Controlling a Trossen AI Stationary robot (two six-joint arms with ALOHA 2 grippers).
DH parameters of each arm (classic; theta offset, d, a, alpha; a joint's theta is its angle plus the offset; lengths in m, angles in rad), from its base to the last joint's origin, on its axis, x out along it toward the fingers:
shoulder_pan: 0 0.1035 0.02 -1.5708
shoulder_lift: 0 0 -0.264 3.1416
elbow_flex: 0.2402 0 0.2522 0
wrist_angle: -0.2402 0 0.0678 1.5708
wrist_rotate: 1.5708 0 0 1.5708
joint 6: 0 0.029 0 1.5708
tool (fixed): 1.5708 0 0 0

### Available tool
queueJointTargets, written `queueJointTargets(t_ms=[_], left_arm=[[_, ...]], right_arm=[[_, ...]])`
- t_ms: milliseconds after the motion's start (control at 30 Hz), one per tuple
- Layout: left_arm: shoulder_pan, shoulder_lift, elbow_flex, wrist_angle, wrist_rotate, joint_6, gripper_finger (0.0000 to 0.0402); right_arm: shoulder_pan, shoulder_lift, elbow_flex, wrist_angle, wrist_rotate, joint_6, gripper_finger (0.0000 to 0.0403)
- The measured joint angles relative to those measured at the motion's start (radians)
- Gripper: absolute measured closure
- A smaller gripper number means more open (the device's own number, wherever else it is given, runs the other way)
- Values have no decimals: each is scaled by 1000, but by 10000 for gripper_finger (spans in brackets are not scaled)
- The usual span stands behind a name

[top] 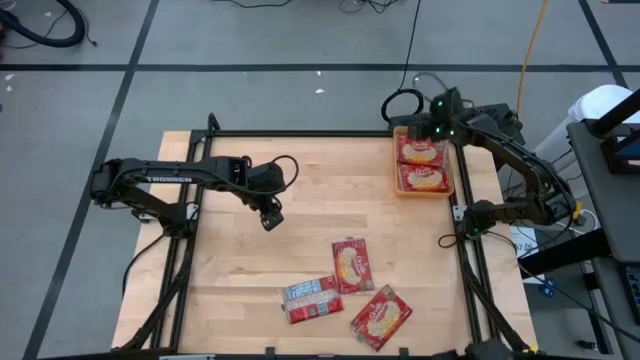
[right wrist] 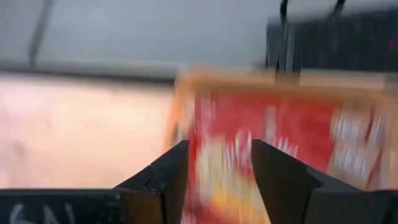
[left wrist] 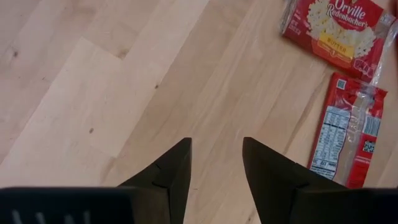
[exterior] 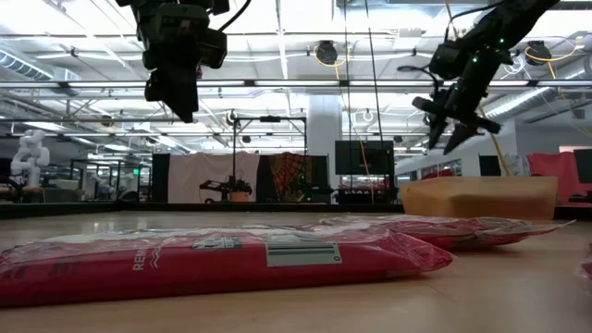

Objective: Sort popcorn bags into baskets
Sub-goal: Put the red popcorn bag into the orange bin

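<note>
Three red popcorn bags lie flat on the wooden table near its front edge: one face up (top: 351, 265), one showing its label side (top: 312, 298), one at a slant (top: 381, 317). The orange basket (top: 396, 162) stands at the far right corner with two bags (top: 421, 152) (top: 424, 178) lying in it. My right gripper (top: 420, 130) (right wrist: 219, 149) hovers open over the basket's far end, nothing between its fingers. My left gripper (top: 270, 220) (left wrist: 216, 146) hangs open above bare wood, left of the loose bags, and is empty too.
A black rail frame (top: 462, 240) borders the table. Cables (top: 402, 104) lie on the floor beyond the far edge. Bare wood (top: 330, 190) stretches between the left gripper, the basket and the loose bags. In the low view the nearest bag (exterior: 213, 259) fills the foreground.
</note>
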Motion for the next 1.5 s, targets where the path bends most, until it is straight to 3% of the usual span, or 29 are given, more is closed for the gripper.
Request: queueJointTargets(t_ms=[100,400,600,967,1100,1267,1400,1500], left_arm=[[0,8,0,21,-5,22,256],[0,15,-1,19,-34,20,257],[-2,15,-1,17,-35,-17,257],[-3,15,-1,19,-53,-146,257],[-14,15,-1,26,-58,-152,256],[-98,15,-77,180,-13,-199,256],[-223,14,-145,377,76,-215,256],[-358,19,-198,520,57,-216,254]], right_arm=[[30,0,-31,-71,-12,2,255],[66,0,-169,-28,-91,106,275],[52,0,-240,3,-9,87,275],[49,1,-274,123,38,46,275],[49,-9,-274,148,-37,47,275],[67,-93,-274,129,-245,140,275],[119,-223,-274,122,-358,259,275],[170,-323,-274,139,-378,343,275]])
